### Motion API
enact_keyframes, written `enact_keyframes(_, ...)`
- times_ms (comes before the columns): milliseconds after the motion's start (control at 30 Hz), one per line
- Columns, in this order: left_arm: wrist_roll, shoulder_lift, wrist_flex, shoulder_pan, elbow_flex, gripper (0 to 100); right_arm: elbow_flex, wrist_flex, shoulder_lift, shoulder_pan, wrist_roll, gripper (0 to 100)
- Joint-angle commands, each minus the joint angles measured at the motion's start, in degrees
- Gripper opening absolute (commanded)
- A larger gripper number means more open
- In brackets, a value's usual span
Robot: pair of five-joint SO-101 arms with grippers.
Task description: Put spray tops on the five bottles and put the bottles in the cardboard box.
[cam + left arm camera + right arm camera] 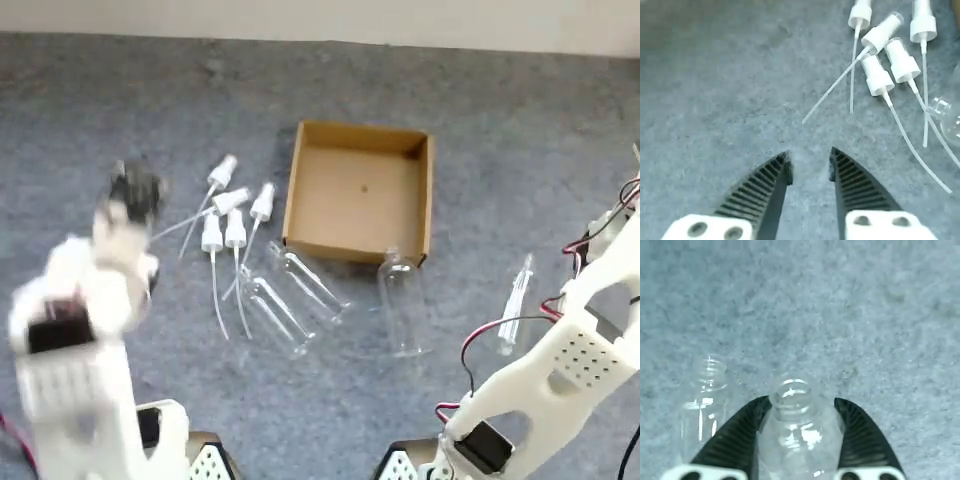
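**Bottle pinched in right gripper, spray tops loose beside the box**

Clear bottle (pixel 792 432) clamped between the jaws of the right gripper (pixel 801 402), jaws pressed against both shoulders, open neck pointing away from the wrist. Neighbour bottle (pixel 707 400) just beside it, neck likewise open, over the grey worktop (pixel 865 300).

From the high view: pair of bottles (pixel 290 295) lying side by side, angled, near the front left corner of the cardboard box (pixel 340 200). Lone bottle (pixel 403 300) in front of the box's right corner, neck end right up against the front wall; touching or not, cannot tell. Slim bottle (pixel 515 300) lying farther right, close beside the right arm (pixel 560 350).

Spray tops (pixel 232 205), five of them, clustered just left of the box. White heads toward the far side, thin dip tubes trailing toward the near edge, a couple of tubes crossing. All loose on the worktop, none on a bottle.

Left gripper (pixel 810 160) spread, jaws apart and holding nothing. Hovering over bare worktop, tips aimed toward the cluster of tops but well short of it.

Box open-topped, flaps out of the way, brown floor showing.
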Motion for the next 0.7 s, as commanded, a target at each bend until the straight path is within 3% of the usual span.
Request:
enact_keyframes(0,0.62,37.58,2.29,4.7,-30.46,16,-0.31,-0.75,-0.57,0.48,1.05,5.5)
enact_keyframes(200,0.79,69.05,3.43,9.01,-62.2,16,-0.84,-0.57,5.14,0.57,1.32,5.6)
enact_keyframes(400,4.22,91.65,3.96,11.91,-89.98,17,-0.84,-0.75,6.02,0.57,1.32,5.6)
enact_keyframes(667,4.75,113.27,5.27,14.64,-112.57,16,-0.4,-0.75,6.02,0.4,1.32,5.6)
